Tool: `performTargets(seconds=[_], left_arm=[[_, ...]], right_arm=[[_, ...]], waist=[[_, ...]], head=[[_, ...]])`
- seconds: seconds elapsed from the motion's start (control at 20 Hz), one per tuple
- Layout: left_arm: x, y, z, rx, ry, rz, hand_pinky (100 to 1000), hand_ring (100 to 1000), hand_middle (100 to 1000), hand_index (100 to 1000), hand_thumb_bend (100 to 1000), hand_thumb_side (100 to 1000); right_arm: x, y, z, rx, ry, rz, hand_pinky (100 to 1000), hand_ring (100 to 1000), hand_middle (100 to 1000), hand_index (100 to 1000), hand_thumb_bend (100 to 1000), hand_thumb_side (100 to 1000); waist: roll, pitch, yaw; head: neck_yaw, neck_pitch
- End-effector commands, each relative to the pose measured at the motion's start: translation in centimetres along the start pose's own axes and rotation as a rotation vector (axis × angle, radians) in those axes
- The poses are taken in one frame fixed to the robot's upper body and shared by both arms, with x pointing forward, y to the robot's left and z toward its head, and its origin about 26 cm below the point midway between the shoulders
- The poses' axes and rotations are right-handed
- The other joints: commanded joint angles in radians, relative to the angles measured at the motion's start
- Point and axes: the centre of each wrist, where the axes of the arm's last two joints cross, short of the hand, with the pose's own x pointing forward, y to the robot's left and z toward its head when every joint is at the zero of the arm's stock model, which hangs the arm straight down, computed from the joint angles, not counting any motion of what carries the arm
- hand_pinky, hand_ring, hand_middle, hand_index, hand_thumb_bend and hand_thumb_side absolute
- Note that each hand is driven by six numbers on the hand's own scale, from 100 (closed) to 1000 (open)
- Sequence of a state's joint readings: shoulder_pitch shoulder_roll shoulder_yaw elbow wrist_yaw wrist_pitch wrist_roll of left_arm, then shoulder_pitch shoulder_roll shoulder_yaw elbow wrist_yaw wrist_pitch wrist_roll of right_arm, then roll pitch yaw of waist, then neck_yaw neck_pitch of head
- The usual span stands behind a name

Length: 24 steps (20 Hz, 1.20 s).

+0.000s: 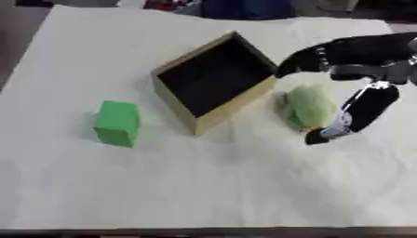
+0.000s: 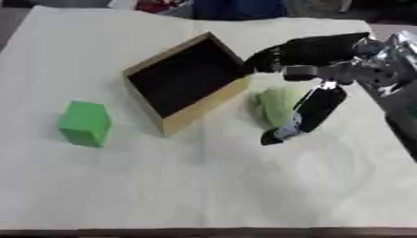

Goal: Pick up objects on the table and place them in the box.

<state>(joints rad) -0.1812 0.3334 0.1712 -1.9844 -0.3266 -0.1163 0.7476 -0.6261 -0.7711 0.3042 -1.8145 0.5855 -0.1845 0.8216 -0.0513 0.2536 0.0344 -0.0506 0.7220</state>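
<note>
Right hand point(image 1: 358, 69) spreading over pale green object point(image 1: 309, 106); we are fearing slip against box point(image 1: 232, 104) wall beside fingers.

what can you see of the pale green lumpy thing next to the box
The pale green rounded lumpy object looks soft, with a wrinkled surface, possibly a leafy vegetable toy. It lies on the cream cloth just right of the open wooden box with the dark inside, close to its right wall but outside it. The robot's black right hand arches over it, fingers above its far end and thumb at its near right side. Actual contact can't be told.
</note>
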Motion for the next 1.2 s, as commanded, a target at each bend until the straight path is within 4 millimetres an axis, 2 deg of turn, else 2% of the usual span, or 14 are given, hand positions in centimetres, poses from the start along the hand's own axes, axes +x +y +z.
performTargets(seconds=[0.05, 0.55, 1.2], left_arm=[[0.5, 0.1, -0.6, 0.009, -0.027, 0.007, 549, 595, 554, 789, 313, 1000], [0.5, 0.0, -0.5, 0.015, -0.022, 0.005, 549, 594, 554, 788, 310, 1000], [0.5, -0.1, -0.4, 0.016, -0.016, 0.010, 549, 593, 554, 788, 309, 1000]], right_arm=[[-0.7, -0.2, 0.9, -0.021, 0.067, 0.021, 974, 993, 935, 969, 580, 627], [-1.6, 1.1, 1.5, -0.042, 0.188, 0.025, 963, 994, 942, 942, 597, 636], [-3.8, 3.0, -0.4, 0.010, 0.283, 0.023, 960, 997, 952, 941, 624, 643]], waist=[[0.003, -0.012, -0.001], [0.002, -0.006, -0.005], [0.007, 0.000, 0.002]], head=[[0.001, -0.013], [-0.005, -0.016], [-0.016, -0.027]])
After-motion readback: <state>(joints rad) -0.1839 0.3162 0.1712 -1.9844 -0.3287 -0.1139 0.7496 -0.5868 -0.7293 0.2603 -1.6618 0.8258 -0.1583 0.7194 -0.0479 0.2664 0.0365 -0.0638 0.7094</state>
